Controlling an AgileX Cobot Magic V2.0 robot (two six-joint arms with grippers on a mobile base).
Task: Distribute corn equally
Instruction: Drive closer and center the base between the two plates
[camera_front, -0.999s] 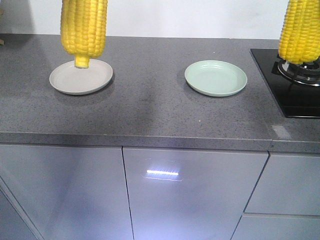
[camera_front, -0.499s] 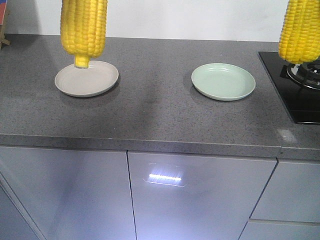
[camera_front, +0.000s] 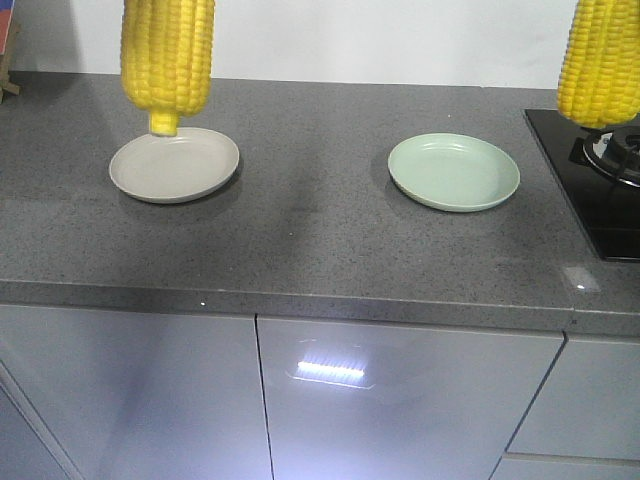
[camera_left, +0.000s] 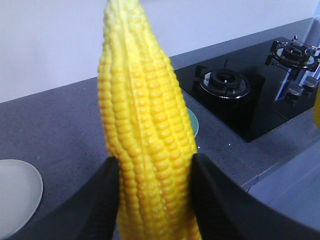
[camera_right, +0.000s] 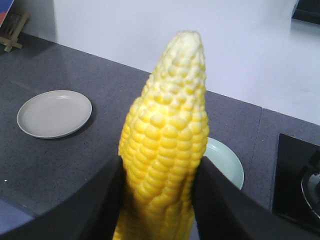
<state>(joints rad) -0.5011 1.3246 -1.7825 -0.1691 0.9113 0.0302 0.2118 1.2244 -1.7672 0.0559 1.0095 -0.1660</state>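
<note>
Two cobs of corn are held up in the air above a grey counter. In the left wrist view my left gripper (camera_left: 155, 165) is shut on one yellow cob (camera_left: 145, 135), tip pointing up. My right gripper (camera_right: 160, 167) is likewise shut on a second cob (camera_right: 167, 130). In the front view the cobs hang at the top left (camera_front: 168, 55) and top right (camera_front: 598, 60); the grippers themselves are out of that frame. A beige plate (camera_front: 175, 165) lies under the left cob's end, and a pale green plate (camera_front: 453, 172) lies mid-right. Nothing is on either plate.
A black gas hob (camera_front: 600, 190) with burners sits at the counter's right end. A small wooden stand (camera_right: 12, 30) stands at the far left by the white wall. The counter's front edge (camera_front: 300, 300) runs above grey cabinet doors.
In the front view the counter, both plates and the hob have slid right and slightly down. Both cobs keep their places in the frame.
</note>
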